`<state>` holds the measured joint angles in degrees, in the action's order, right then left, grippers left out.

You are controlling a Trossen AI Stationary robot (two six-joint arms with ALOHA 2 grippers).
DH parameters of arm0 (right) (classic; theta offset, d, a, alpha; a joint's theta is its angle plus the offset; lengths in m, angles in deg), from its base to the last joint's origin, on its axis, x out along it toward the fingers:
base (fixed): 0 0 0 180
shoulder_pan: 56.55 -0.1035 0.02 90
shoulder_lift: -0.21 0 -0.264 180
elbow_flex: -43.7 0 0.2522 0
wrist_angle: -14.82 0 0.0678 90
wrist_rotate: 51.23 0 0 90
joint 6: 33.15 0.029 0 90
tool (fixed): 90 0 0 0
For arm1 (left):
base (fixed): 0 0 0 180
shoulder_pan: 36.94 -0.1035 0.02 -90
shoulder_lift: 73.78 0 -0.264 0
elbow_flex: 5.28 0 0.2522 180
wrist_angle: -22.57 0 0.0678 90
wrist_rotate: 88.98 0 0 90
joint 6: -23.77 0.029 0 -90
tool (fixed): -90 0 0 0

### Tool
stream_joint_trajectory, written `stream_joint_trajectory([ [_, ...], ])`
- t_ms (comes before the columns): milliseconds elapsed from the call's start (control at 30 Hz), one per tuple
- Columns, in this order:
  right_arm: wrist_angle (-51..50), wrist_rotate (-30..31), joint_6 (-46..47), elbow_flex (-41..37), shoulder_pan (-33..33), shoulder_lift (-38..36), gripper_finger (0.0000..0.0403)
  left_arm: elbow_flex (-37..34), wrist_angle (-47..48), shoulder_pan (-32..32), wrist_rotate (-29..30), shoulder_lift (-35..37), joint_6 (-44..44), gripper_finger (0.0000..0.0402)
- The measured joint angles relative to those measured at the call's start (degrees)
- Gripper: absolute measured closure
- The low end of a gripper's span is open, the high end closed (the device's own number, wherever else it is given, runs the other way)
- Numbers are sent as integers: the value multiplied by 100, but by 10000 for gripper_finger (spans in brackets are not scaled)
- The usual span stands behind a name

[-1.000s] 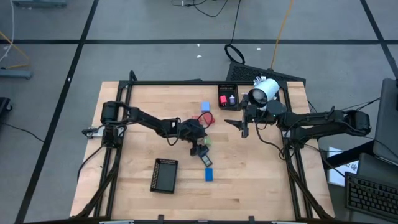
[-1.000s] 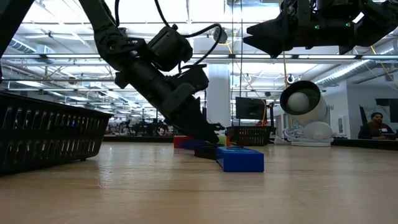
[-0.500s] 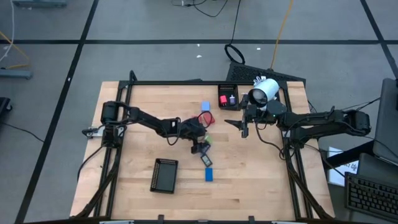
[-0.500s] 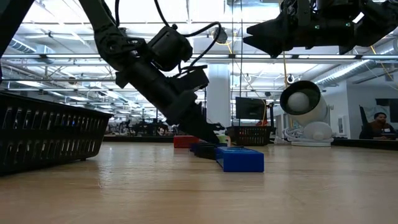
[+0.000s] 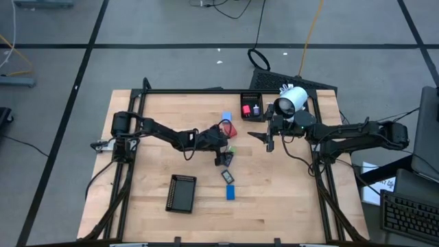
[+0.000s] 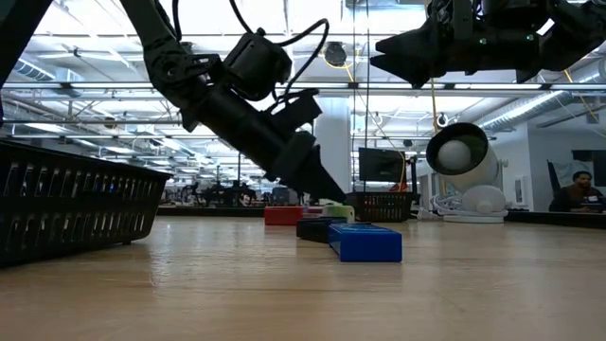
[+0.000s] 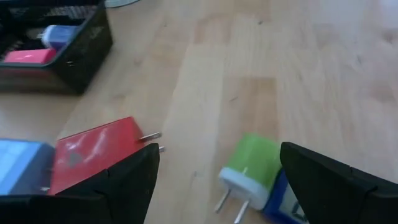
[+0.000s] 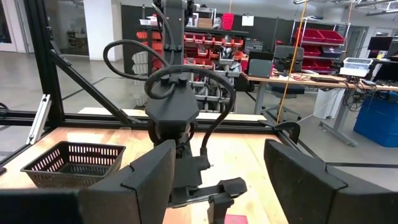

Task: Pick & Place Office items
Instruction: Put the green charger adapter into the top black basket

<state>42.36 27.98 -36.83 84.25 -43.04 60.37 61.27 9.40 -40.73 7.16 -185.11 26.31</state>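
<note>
The left gripper [image 5: 221, 152] stands with its jaws spread wide and nothing between them, raised clear of the table [image 5: 151, 116] near its centre; in the left wrist view the two dark fingers [image 7: 329, 180] frame bare wood and the pieces below. Between them lies a green block [image 7: 252, 165] with two metal prongs, a small plug-like piece touching a blue-and-white piece [image 7: 283, 202] at its far side. Just beside the other finger lies a red block [image 7: 93, 155], also pronged, with a light-blue block [image 7: 22, 168] touching it. From above, a dark flat rectangle [image 5: 228, 176] and a blue flat rectangle [image 5: 231, 192] lie near each other toward the front edge, apart from the cluster. A pink piece [image 7: 28, 56] and a purple-tipped piece [image 7: 59, 34] sit inside the small mesh tray [image 5: 251, 106] at the far side; a second mesh tray [image 5: 182, 193] sits at the front left. Against the frame half a second back, the left gripper has lifted — in the low view its tip [image 6: 327, 189] now hangs above the pieces where it had reached down among them — and the green block now shows uncovered. The right gripper [image 5: 269, 142] is unchanged, held high beside the white cylindrical device [image 5: 293, 100], jaws apart and empty.
</note>
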Motion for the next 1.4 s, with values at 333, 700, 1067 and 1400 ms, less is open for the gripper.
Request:
stream_joint_trajectory([
  [333,0,0,0,2,0,2,165,-2,366,8,-64,2,38,64],
  [700,0,-2,0,2,-1,2,165,-2,276,-15,986,2,18,64],
  [1067,0,0,0,2,-1,2,165,-2,-190,-15,604,2,2,64],
  [1400,2,0,0,2,1,2,165,-2,-345,-15,797,2,-118,64],
])
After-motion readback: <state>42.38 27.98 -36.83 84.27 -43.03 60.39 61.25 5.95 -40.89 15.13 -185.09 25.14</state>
